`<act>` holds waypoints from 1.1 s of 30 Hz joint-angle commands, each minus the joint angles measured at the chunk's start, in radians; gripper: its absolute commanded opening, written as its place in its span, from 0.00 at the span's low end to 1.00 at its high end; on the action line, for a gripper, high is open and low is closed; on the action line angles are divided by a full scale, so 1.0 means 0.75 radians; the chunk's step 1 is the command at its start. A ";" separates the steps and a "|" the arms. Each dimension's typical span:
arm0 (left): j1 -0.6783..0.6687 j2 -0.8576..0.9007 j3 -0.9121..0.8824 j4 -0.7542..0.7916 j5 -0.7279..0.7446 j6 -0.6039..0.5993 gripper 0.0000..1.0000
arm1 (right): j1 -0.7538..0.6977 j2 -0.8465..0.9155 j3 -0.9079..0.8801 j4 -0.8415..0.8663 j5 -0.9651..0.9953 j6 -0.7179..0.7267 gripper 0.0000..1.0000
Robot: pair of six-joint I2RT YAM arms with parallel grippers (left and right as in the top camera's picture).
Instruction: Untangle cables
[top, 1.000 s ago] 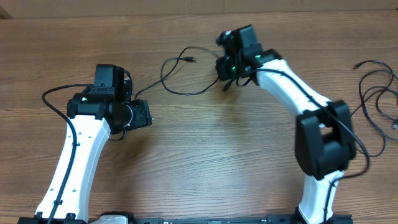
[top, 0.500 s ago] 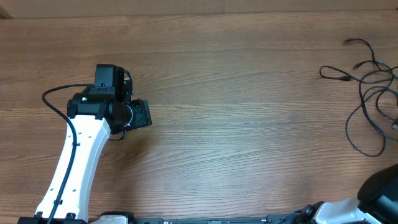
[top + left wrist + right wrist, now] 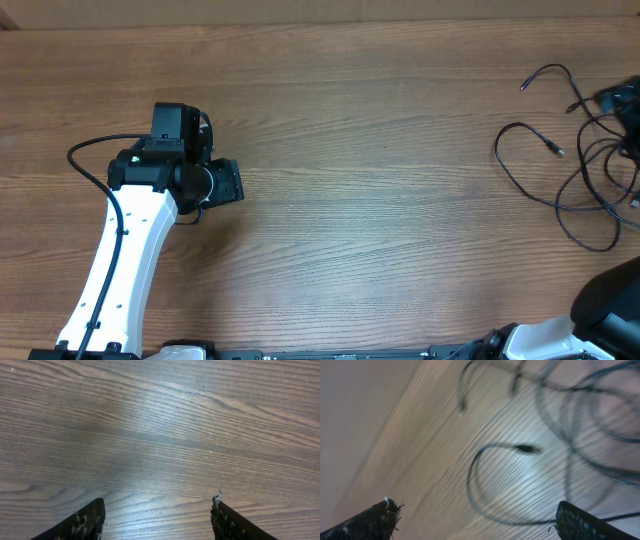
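Note:
Several thin black cables (image 3: 497, 152) lie looped and crossing in a heap at the far right of the wooden table (image 3: 380, 200). One plug end (image 3: 553, 150) points into a loose loop. My right gripper (image 3: 480, 521) hangs over that heap, wide open and holding nothing. Its view is blurred; a cable loop (image 3: 470, 480) with a small plug (image 3: 525, 449) lies below, its tail running up to the right fingertip (image 3: 585, 522). My left gripper (image 3: 157, 520) is open over bare wood at the table's left (image 3: 228, 183), far from the cables.
The white left arm (image 3: 130, 250) reaches in from the bottom left, with its own thick black cable (image 3: 85, 160) arching beside it. A dark part of the right arm (image 3: 610, 300) shows at the bottom right corner. The table's far edge (image 3: 300, 25) runs along the top.
The right arm has swung from the table's middle to the far right. The cable that lay in the middle now lies at the right. The right gripper has opened. The left arm is still.

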 commanded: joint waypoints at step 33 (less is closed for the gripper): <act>-0.048 -0.837 -0.443 0.005 -0.071 0.077 0.99 | 0.974 -0.900 -0.757 0.156 0.444 -0.016 1.00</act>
